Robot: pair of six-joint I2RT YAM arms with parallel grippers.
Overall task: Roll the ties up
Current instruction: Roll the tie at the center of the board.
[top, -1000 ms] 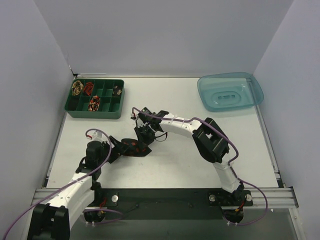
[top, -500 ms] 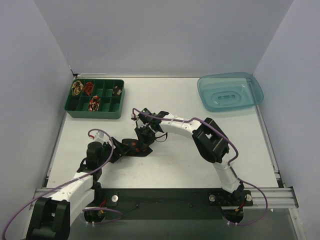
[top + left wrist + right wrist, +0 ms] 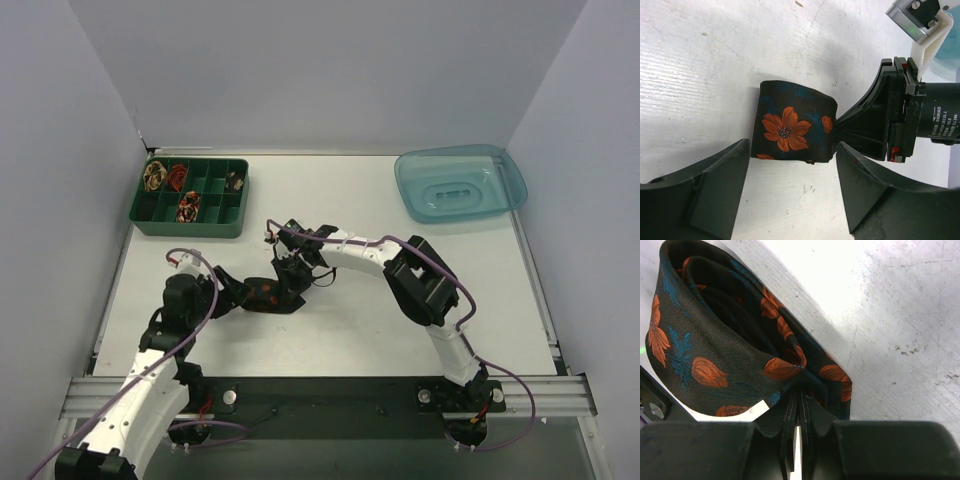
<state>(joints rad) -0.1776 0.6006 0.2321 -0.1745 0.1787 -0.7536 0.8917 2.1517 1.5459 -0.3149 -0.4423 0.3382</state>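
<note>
Right jaws pinch the floral tie (image 3: 792,130); left jaws flank it.

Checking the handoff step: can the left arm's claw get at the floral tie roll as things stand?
Probably yes: the open left claw flanks the tie roll with nothing between, and the right claw pinches only its far side.

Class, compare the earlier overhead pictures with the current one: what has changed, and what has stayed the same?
The left arm shifted: its wrist edged slightly left while its lower links swung toward the bottom edge of the picture. The left gripper stayed open at the floral tie. The right gripper stayed shut on that tie, barely moving. Nothing was grabbed or released. The green tray and blue tub stayed put.
</note>
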